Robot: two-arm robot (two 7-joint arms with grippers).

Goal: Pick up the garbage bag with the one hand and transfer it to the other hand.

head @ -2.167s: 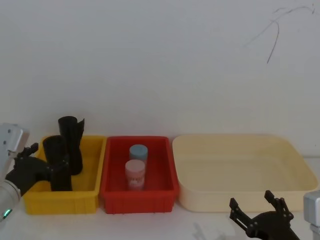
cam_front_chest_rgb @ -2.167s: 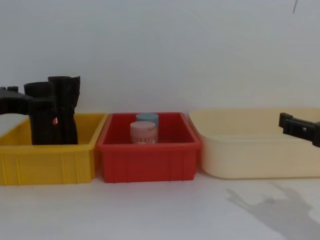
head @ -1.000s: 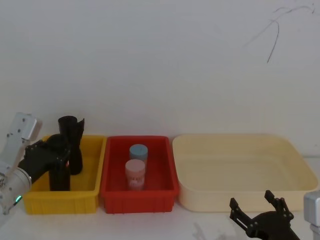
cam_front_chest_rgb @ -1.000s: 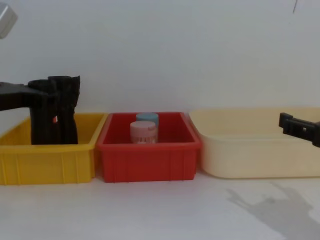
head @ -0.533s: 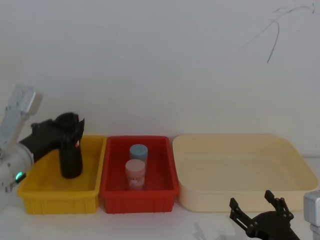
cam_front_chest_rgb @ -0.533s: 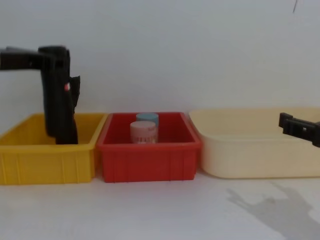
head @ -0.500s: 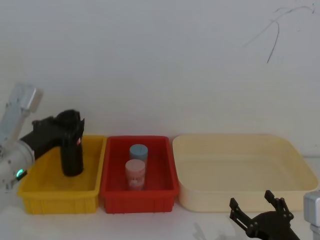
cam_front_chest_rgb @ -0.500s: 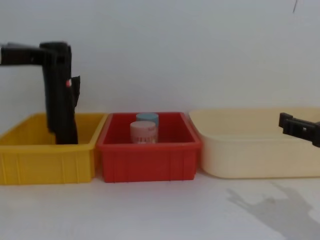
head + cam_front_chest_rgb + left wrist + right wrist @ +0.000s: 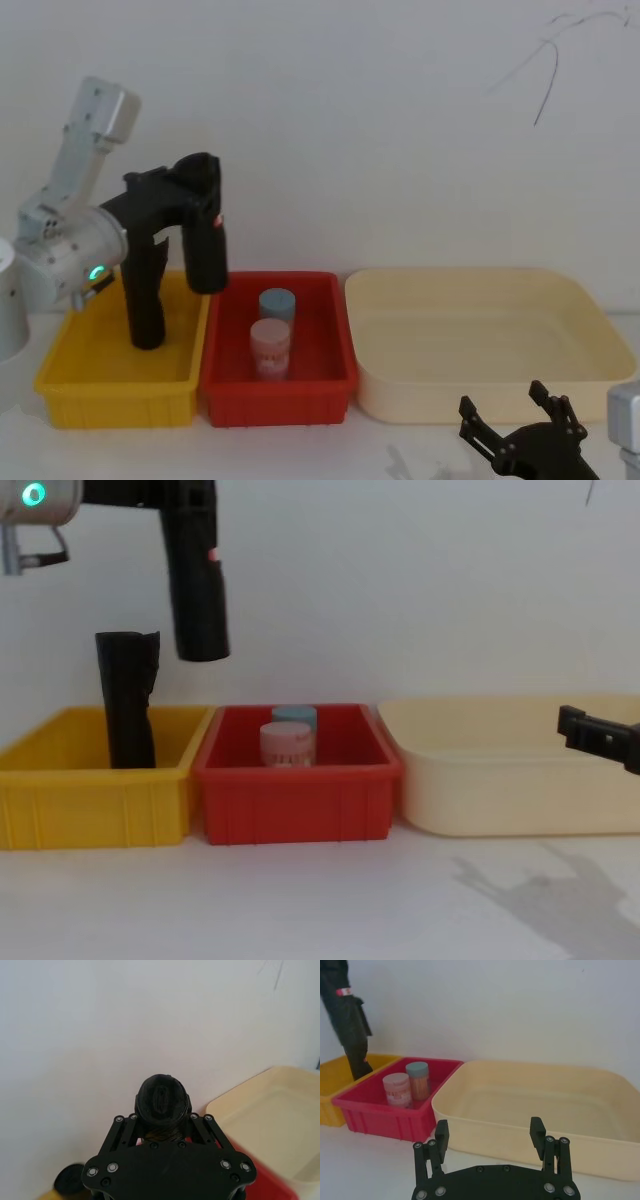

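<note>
The garbage bag (image 9: 206, 255) hangs upright, long axis nearly vertical, above the left rim of the red bin (image 9: 275, 385), its upper part clamped in the left gripper (image 9: 200, 178). The chest view shows its lower end clear of that rim; the left wrist view faces its top end. The right gripper (image 9: 505, 408), spread wide and empty, sits right of the bin.

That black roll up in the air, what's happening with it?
The left gripper is shut on the garbage bag, holding it upright in the air above where the yellow bin meets the red bin. A second black roll stands in the yellow bin. The right gripper sits open, low in front of the cream tray; the handover is not yet done.
</note>
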